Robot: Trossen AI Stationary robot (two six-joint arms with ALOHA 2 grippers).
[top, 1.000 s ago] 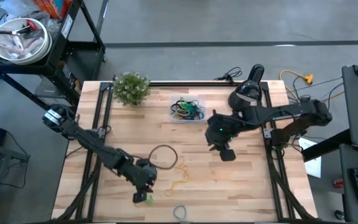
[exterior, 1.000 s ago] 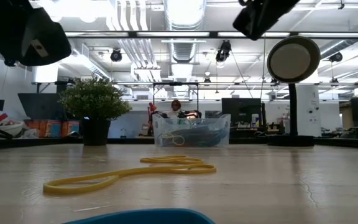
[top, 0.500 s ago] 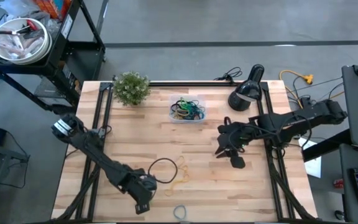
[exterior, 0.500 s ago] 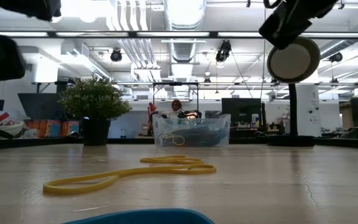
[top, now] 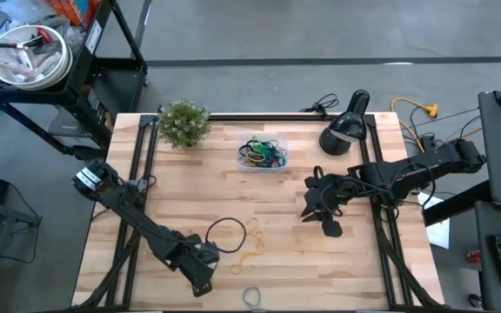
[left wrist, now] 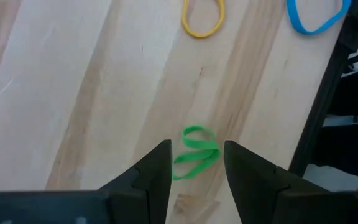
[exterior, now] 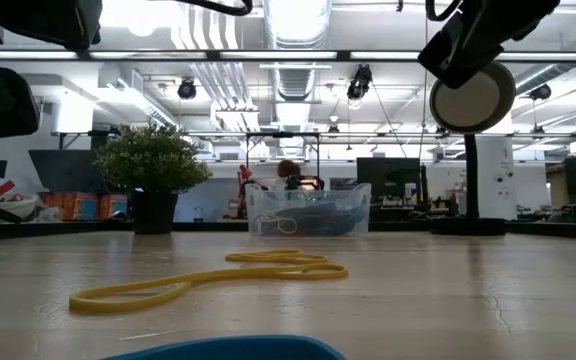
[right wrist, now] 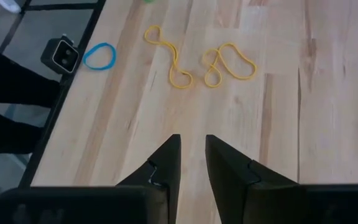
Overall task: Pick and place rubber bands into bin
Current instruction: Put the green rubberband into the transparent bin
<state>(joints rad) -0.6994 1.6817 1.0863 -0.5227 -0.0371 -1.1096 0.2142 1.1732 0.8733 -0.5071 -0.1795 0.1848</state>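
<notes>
Rubber bands (top: 261, 154) mostly sit piled in the bin (top: 263, 165) at about 12 o'clock on the table (top: 320, 261), beside the small plant (top: 183, 122); several stay loose toward 6 o'clock. Loose items noted: two yellow bands near table centre-front, blue band (top: 251, 296) at the 6 o'clock edge, and a crumpled green band (left wrist: 195, 151), seen whole only in the left wrist view. Left hand (top: 200, 280) is low at roughly 7 o'clock, fingers (left wrist: 155, 174) apart and empty, with the green band lying on the wood in line with the gap, a little ahead of the tips. Right hand (top: 327, 222) hovers at about 3 o'clock, clear of the bin; its fingers (right wrist: 166, 163) stand a narrow gap apart with nothing between them. Judged step: left arm is lining up a pick on the green band. Next move calls for lowering until the tips straddle the band, closing, then carrying it across to the bin at 12 o'clock. Risk: thin band lies flat and may slip out when the fingers close.
</notes>
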